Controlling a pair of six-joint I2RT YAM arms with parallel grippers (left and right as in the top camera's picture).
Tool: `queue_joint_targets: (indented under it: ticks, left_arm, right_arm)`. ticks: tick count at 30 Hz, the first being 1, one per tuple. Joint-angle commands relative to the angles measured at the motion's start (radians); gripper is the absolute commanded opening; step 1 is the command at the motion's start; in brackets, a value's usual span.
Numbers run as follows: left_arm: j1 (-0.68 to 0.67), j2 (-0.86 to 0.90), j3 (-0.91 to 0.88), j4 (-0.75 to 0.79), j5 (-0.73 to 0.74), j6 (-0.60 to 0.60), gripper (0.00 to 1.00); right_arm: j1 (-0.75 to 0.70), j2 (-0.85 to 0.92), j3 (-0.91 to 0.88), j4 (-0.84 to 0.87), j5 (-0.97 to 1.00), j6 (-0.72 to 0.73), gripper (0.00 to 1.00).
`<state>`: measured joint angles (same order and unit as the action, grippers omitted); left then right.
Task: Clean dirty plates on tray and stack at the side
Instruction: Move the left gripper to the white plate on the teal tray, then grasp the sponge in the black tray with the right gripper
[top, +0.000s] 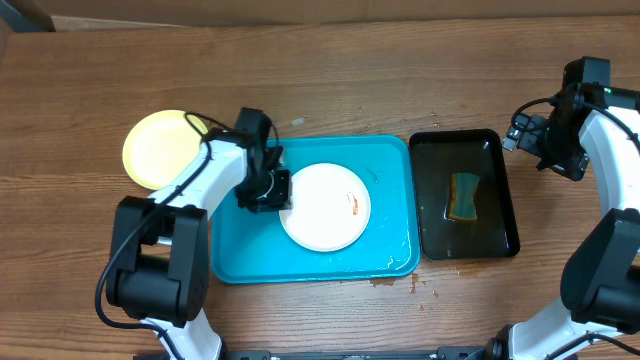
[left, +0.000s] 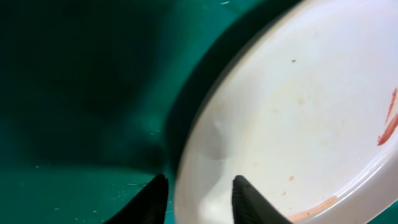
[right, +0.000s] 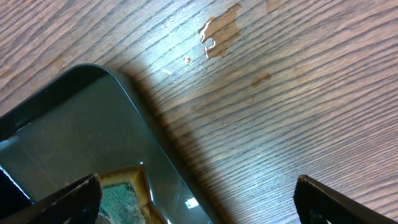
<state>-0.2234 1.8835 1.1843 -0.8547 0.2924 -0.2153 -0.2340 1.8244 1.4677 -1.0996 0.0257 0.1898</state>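
A white dirty plate with a reddish smear lies in the turquoise tray. My left gripper is at the plate's left edge. In the left wrist view the plate rim passes between the two fingers of the left gripper, one over the tray floor and one over the plate. The jaws stand slightly apart from the rim, open. A pale yellow-green plate rests on the table left of the tray. My right gripper hovers wide open and empty at the far right.
A narrow black tray with water and a sponge sits right of the turquoise tray. In the right wrist view the right gripper spans the black tray's corner and sponge. Small wet patches mark the wood.
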Motion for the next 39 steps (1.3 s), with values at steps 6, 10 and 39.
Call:
queue_joint_targets:
  ticks: [6, 10, 39]
  left_arm:
    - [-0.005, 0.013, 0.006, 0.077, -0.041, -0.018, 0.33]
    - [-0.029, 0.013, 0.002, 0.080, -0.073, -0.018, 0.28]
    - [-0.095, 0.013, 0.008, 0.055, -0.251, -0.043, 0.04]
  right_arm:
    - [-0.003, -0.008, 0.012, 0.003, -0.001, 0.003, 1.00]
    - [-0.003, -0.008, 0.012, 0.003, -0.001, 0.003, 1.00]
    - [0.113, -0.008, 0.011, -0.089, -0.199, -0.012, 0.80]
